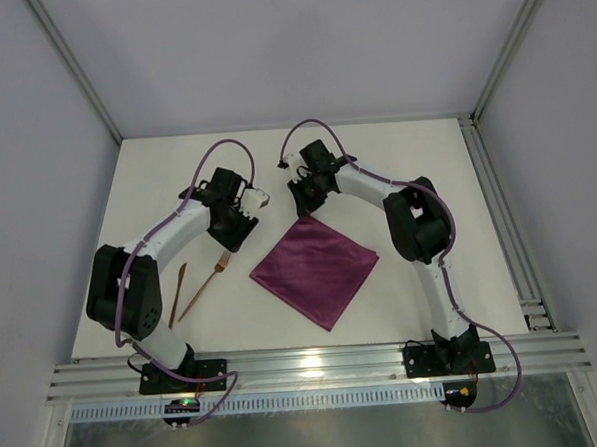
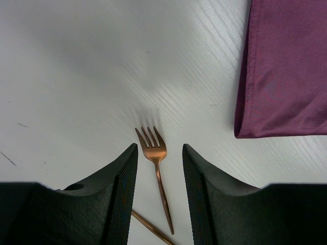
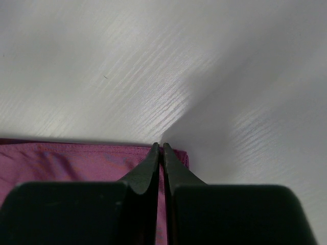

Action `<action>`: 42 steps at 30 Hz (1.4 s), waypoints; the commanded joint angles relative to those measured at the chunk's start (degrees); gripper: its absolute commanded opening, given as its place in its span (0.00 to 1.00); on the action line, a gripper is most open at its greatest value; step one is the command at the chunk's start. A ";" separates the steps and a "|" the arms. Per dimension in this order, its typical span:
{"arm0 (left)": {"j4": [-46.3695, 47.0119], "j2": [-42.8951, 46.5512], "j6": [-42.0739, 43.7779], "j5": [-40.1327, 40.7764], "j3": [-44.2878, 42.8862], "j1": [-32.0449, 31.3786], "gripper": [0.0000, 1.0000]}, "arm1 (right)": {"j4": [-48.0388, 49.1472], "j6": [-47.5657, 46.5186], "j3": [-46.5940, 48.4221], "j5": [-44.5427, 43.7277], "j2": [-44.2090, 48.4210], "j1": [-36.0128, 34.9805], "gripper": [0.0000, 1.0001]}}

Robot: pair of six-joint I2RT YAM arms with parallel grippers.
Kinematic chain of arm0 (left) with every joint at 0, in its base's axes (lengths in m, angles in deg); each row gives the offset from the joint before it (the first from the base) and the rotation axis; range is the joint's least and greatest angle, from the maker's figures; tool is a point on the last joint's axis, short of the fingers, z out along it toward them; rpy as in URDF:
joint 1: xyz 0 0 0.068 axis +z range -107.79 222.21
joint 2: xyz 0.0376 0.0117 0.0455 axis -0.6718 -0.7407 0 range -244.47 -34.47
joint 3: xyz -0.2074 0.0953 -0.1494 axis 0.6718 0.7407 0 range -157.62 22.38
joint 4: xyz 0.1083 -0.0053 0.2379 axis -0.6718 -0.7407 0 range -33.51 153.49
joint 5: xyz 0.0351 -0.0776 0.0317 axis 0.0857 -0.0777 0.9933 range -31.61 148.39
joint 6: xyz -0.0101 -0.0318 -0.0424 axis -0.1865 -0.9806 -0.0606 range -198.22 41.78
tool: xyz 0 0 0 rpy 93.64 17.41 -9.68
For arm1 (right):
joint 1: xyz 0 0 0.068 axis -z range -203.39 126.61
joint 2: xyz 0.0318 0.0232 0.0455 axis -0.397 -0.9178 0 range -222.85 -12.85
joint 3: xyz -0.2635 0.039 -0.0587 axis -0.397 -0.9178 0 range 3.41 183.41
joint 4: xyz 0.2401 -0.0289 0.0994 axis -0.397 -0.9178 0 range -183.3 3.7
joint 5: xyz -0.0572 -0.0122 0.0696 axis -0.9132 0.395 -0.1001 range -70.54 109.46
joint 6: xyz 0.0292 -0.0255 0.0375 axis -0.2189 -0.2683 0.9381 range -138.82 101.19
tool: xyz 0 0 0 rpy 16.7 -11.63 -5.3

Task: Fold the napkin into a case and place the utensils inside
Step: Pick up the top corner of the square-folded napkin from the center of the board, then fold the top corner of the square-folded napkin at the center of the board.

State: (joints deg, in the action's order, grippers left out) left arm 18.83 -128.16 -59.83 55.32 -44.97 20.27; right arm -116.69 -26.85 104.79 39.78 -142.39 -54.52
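While the left pincer [image 2: 159,148] hangs half apart, empty, above the slim copper four-tined fork [image 2: 160,184], the right pincer [image 3: 159,145] is closed together, tips touching the far corner of the plum-purple cloth napkin [image 1: 316,271]; the fork lies diagonally on the white desk [image 1: 395,158], tines pointing far-right.

— How many cloths?
— One purple napkin [image 1: 316,270], mid-frame.
— And utensils?
— Two, lower left: one fork [image 1: 202,289], one slim piece [image 1: 177,295].
— Arms?
— Two: left arm [image 1: 174,230], right arm [image 1: 361,183].
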 commanded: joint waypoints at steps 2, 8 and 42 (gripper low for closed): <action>-0.25 0.26 0.33 -0.71 -0.15 0.49 0.43 | 0.16 0.47 0.57 0.60 2.71 -0.33 0.04; -0.60 0.44 0.42 -0.89 -0.32 0.49 0.43 | 4.19 2.05 -6.27 1.92 8.50 -0.68 0.03; -2.71 3.69 -0.29 -2.99 0.91 0.49 0.43 | 15.71 7.94 -48.47 4.73 37.77 -13.60 0.03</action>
State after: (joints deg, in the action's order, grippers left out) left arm 17.45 -126.85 -59.85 54.01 -44.10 20.38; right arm -104.21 -20.31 58.17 43.12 -107.75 -67.18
